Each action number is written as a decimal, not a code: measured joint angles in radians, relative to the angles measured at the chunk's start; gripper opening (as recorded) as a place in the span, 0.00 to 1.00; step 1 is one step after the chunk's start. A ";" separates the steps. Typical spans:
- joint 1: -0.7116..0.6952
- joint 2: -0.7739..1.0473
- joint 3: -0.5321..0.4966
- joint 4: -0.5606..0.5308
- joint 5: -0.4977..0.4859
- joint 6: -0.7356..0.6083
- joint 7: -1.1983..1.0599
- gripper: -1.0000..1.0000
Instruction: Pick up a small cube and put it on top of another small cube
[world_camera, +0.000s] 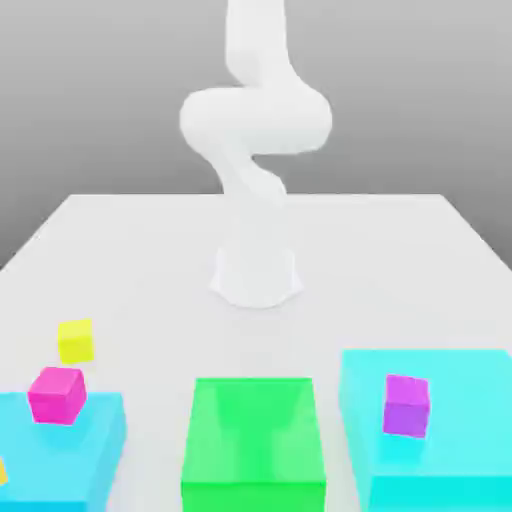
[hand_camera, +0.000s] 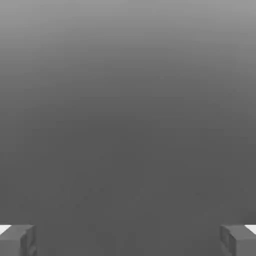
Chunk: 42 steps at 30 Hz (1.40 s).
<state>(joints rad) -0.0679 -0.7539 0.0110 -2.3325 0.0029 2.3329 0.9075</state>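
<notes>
My jaws: spread wide, nothing between 'em; gripper (hand_camera: 128, 241) ready
Step now: reach for cube, I'd say; come straight down, centre b4 squeezing, clear magenta cube (world_camera: 57, 396) nearby
Small bright yellow cube (world_camera: 76, 342): on pale tabletop (world_camera: 256, 345), ext. view's left, behind blue block (world_camera: 62, 450); plain faces, sharp edges

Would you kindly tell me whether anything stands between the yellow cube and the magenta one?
Only the raised edge of the blue block, which bears the magenta cube; the yellow cube would likely need lifting over it.
</notes>
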 joint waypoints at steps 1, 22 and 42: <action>-0.028 0.020 0.004 -0.014 0.000 0.014 0.047 0.50; -0.550 0.407 0.057 -0.284 -0.018 0.285 0.977 0.50; -0.910 0.794 -0.017 -0.517 -0.001 0.562 1.784 0.50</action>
<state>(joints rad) -0.9783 0.0401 -0.0059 -2.8497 0.0019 2.8951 2.6911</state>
